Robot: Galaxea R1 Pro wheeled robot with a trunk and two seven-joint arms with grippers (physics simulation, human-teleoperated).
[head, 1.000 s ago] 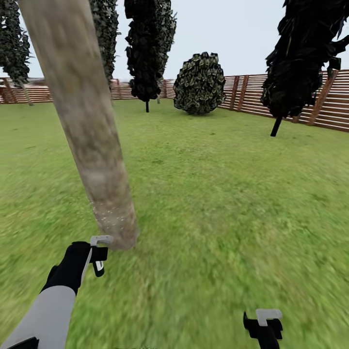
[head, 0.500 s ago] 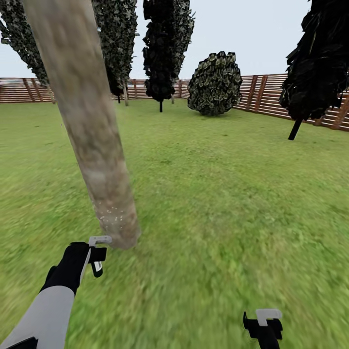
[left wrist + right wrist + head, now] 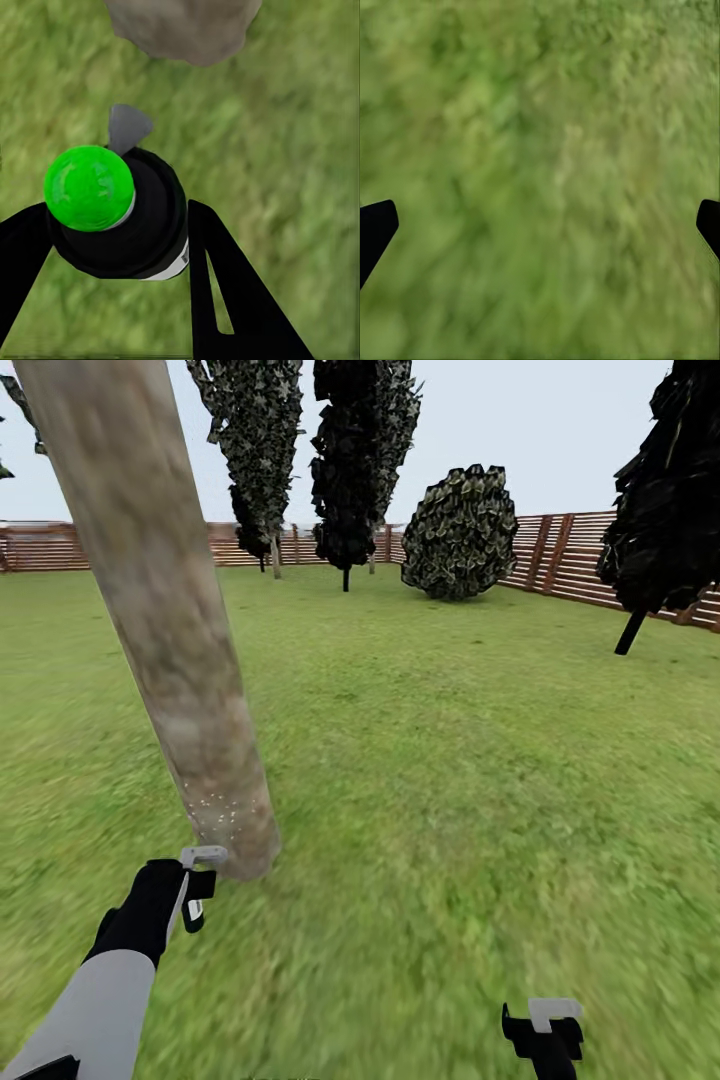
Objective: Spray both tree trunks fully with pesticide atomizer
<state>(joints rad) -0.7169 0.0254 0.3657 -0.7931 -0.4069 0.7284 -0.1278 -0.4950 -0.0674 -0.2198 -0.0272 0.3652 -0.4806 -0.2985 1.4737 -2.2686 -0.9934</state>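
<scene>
Spraying looks to be the step in hand, judged from how the left gripper (image 3: 196, 885) hangs low beside the base of the thick tree trunk (image 3: 165, 620). Its two black fingers (image 3: 225, 292) are pinched on the atomizer (image 3: 120, 214), a dark round bottle with a bright green cap and a small grey nozzle that points toward the trunk foot (image 3: 184, 26). Holding it that close and aimed at the bark makes sense if the pesticide must land on the trunk, not the grass (image 3: 450, 760). A patch of fine pale specks sits on the lowest part of the trunk, just above the gripper; most of the column higher up looks unmarked, so I judge coverage far from done.

Over bare lawn the right gripper (image 3: 545, 1030) hangs idle, well apart from the tree, its fingertips (image 3: 375, 229) spread wide with nothing between them.

Dark leafy trees, a round bush (image 3: 460, 535) and a slatted wooden fence (image 3: 570, 560) stand far off. No label, brand or writing can be read on the bottle or anywhere else.
</scene>
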